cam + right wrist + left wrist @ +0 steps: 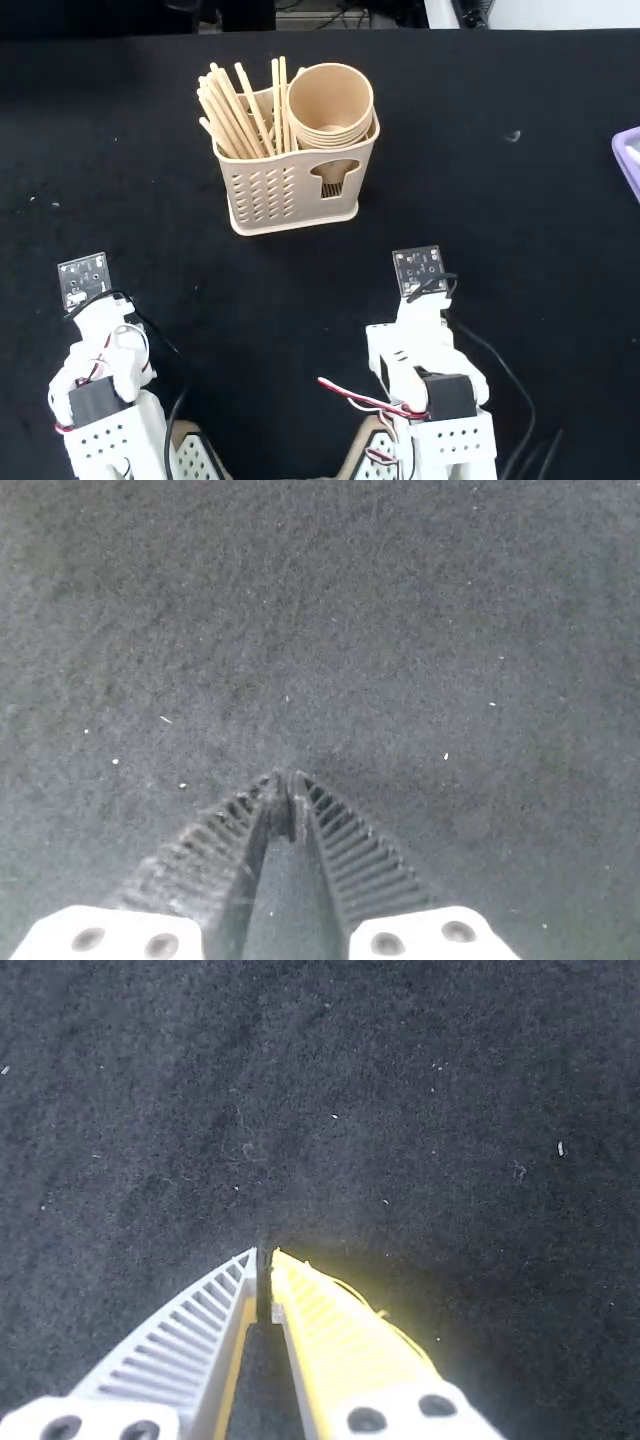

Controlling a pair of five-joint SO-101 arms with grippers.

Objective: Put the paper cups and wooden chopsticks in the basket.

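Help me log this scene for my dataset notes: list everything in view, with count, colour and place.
basket: one, beige, far middle of the table
paper cups: one nested stack (exact count unclear), tan, upright in the basket, on its right side in the high view
wooden chopsticks: one bundle, pale wood, standing in the basket beside the cups
purple object: one, cut off at the table's right edge
table: one, black cloth cover
arms: two, white, side by side at the near edge
left gripper: one, one white and one yellow finger, shut over bare cloth
right gripper: one, dark fingers, shut over bare cloth
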